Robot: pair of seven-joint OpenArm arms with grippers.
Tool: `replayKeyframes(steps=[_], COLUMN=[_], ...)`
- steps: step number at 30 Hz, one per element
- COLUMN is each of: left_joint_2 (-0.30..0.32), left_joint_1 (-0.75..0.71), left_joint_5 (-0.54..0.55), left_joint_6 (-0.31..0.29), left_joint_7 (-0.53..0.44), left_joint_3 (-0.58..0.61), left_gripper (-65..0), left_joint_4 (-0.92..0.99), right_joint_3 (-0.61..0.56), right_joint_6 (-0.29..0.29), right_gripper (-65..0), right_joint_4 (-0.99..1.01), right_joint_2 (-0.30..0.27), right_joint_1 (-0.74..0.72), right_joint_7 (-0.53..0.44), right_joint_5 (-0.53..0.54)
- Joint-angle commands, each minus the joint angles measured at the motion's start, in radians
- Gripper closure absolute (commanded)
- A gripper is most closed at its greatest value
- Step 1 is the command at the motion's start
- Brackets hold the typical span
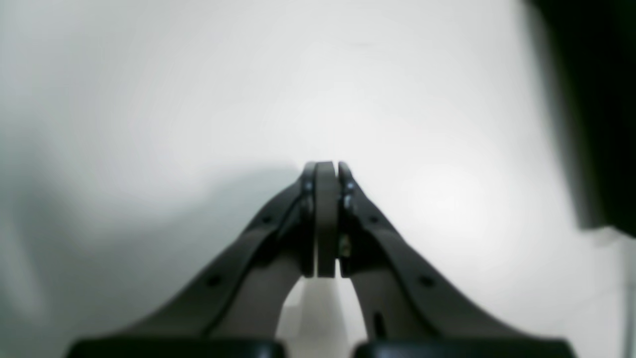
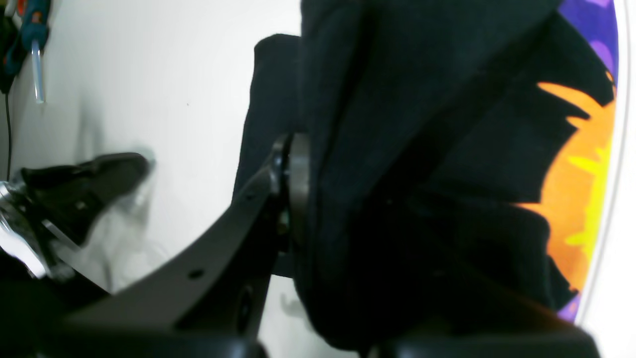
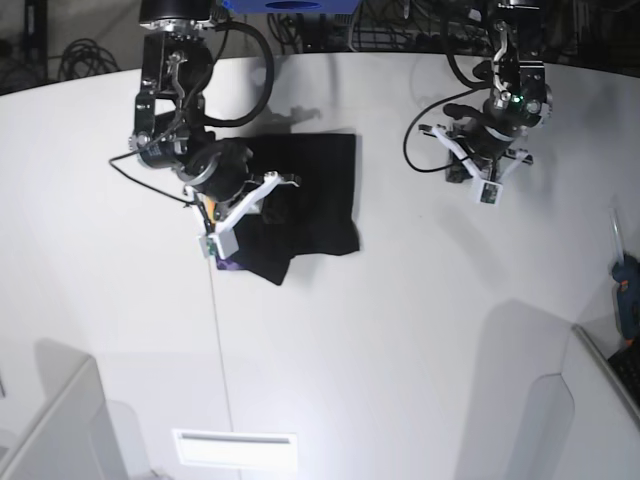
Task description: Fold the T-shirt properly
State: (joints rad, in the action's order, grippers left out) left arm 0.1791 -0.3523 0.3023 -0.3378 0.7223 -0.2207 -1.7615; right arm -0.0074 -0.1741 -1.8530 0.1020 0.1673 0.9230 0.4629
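The T-shirt (image 3: 305, 195) lies bunched on the white tabletop (image 3: 400, 330), on the left side of the base view, black side up, with a rumpled lower edge. The right hand (image 2: 303, 194) is clamped on a thick fold of the black cloth; in its wrist view one finger (image 2: 290, 189) presses against the fabric while the other is buried behind the fold, which fills most of that picture. Beyond the fold, the shirt's print shows as orange and yellow shapes on purple (image 2: 581, 189). The right arm leans over the shirt's left edge and covers part of it in the base view.

The left hand (image 1: 328, 219) is well apart from the shirt, above bare tabletop, its fingers pressed together with nothing between them. A dark blurred shape (image 1: 596, 99) fills the upper right corner of its view.

A blue tool (image 3: 626, 295) lies at the tabletop's edge, on the right of the base view. Cables (image 3: 85, 55) hang behind the tabletop.
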Motion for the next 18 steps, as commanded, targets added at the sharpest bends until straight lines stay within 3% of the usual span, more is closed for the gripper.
replayKeyframes(steps=[1, 4, 7, 18], left_joint_2=[0.004, 0.003, 0.003, 0.004], left_joint_1=[-0.011, -0.02, -0.041, -0.072], left_joint_5=[0.011, 0.011, 0.011, 0.01], left_joint_6=[-0.033, -0.088, -0.088, -0.091], left_joint_7=[-0.016, -0.016, -0.016, -0.016], left_joint_3=[-0.016, -0.058, -0.079, -0.165], left_gripper=[0.0, 0.0, 0.0, 0.0], left_joint_4=[-0.018, -0.018, -0.018, -0.016], right_joint_3=[-0.022, -0.062, -0.098, -0.116], right_joint_6=[-0.008, 0.026, 0.071, 0.081], right_gripper=[0.0, 0.0, 0.0, 0.0], right_joint_4=[-0.015, 0.0, 0.019, 0.023], right_joint_2=[0.008, 0.008, 0.003, 0.003], right_joint_1=[-0.008, -0.008, -0.008, -0.005], right_joint_7=[-0.038, -0.075, -0.091, -0.104], right_joint_5=[0.029, 0.029, 0.029, 0.029])
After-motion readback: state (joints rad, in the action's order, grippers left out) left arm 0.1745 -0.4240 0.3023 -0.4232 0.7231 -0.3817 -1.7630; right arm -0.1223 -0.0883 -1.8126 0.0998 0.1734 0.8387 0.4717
